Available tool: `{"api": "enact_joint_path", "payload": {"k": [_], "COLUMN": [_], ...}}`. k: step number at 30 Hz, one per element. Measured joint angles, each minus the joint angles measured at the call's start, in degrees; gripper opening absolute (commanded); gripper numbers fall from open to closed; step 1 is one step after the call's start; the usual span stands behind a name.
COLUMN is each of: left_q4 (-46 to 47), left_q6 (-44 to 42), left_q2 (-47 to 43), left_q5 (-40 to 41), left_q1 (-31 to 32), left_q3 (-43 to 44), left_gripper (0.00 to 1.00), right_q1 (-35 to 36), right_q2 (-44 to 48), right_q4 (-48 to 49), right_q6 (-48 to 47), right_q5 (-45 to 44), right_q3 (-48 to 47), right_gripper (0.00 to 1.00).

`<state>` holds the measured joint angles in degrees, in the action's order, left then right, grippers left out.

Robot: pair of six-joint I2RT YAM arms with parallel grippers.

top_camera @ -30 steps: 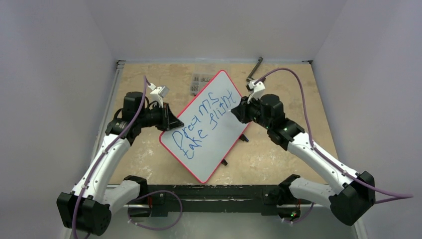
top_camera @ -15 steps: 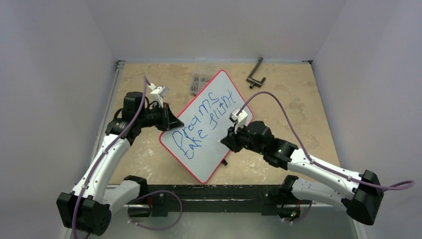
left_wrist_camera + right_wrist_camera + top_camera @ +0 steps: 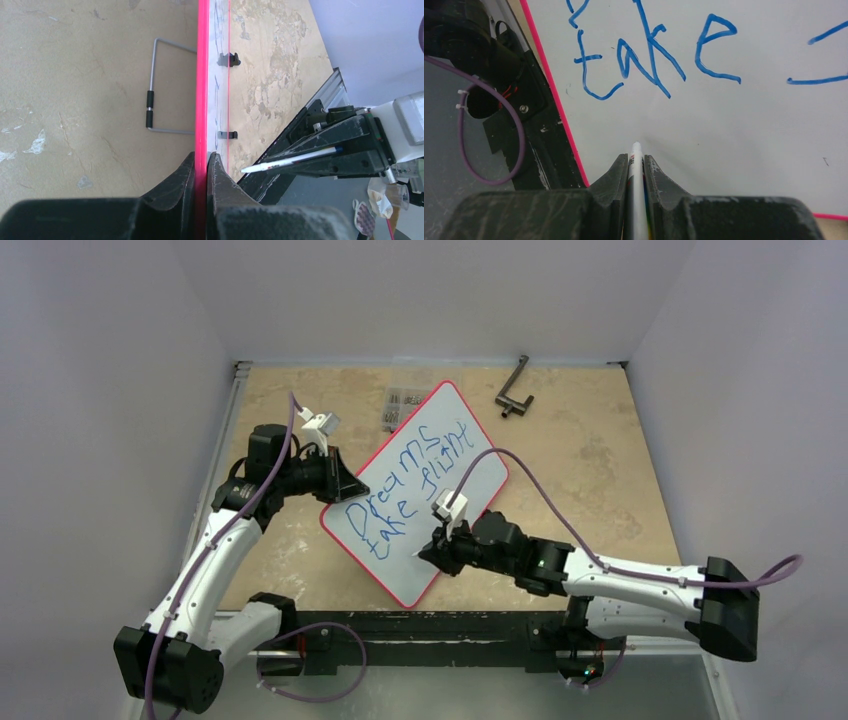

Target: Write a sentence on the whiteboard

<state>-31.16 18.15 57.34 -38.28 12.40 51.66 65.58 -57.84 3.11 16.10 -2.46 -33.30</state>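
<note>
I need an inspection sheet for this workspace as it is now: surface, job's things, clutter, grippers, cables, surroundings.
Surface: beige marbled table, scuffed.
Job's things: whiteboard with red rim, set askew; sentence in blue, two lines, "Dreams take flight"; pen pointing at the bare board below the writing.
Clutter: metal crank near the far edge; small grey parts by the board's far corner.
Grippers: left gripper shut on the whiteboard's edge; right gripper shut on the pen.
Cables: purple cable along each arm.
Surroundings: plain walls on three sides.
</note>
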Motion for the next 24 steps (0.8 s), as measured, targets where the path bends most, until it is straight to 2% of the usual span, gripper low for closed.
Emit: {"api": "enact_joint_path", "payload": {"k": [7,24], "left_q4": [0.0,0.0], "left_q6": [0.0,0.0], "left_q2": [0.0,0.0], "left_q5": [0.0,0.0], "left_q1": [0.0,0.0], "left_q3": [0.0,0.0], "left_gripper": [0.00,0.00], "right_q1": [2.3,2.4], "right_q2": [-5.9,-8.9], "right_q4": [3.8,7.3], "right_q6": [0.2,-0.4], "right_q5": [-0.2,-3.0], "right_q3": [-0.1,-2.6], "right_gripper": [0.00,0.00]}}
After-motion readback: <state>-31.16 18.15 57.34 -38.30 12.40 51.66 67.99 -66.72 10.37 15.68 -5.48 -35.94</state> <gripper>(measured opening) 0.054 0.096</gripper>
